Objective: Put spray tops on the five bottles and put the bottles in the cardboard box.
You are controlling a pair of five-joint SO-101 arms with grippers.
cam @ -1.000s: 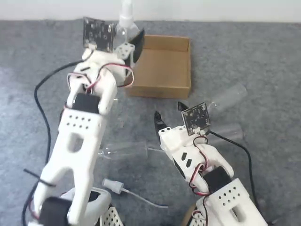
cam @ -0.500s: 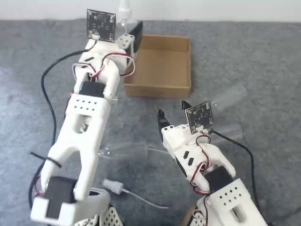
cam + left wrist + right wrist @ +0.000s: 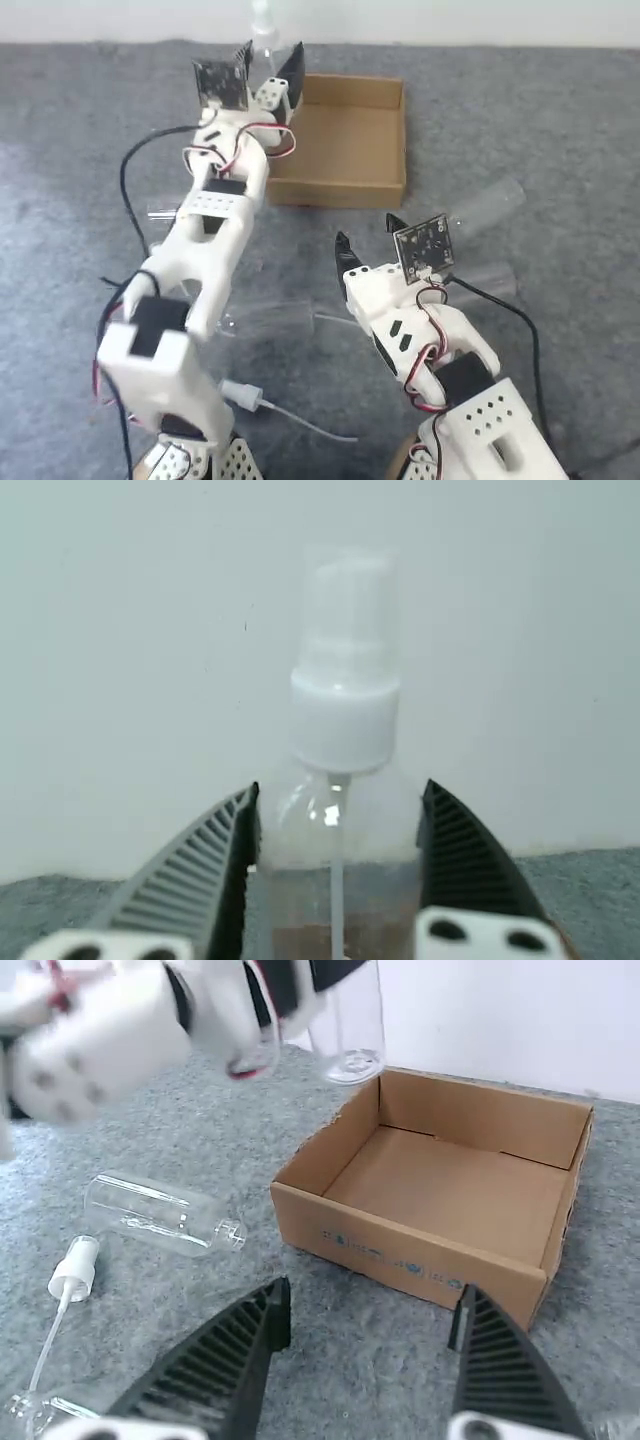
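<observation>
Bottle (image 3: 275,318) lies loose at cardboard box's (image 3: 340,190) 7 o'clock; left hand (image 3: 340,788) clamps capped bottle (image 3: 340,715), right hand (image 3: 372,1290) gapes wide.

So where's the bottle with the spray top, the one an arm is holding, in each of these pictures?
High view: the bottle is against the far wall, in the left gripper, just off the cardboard box's far corner.
Left wrist view: the bottle is straight ahead, between the gripper's fingers.
Right wrist view: its clear base hangs near the box's corner.
Shared landmark: the cardboard box.
</observation>
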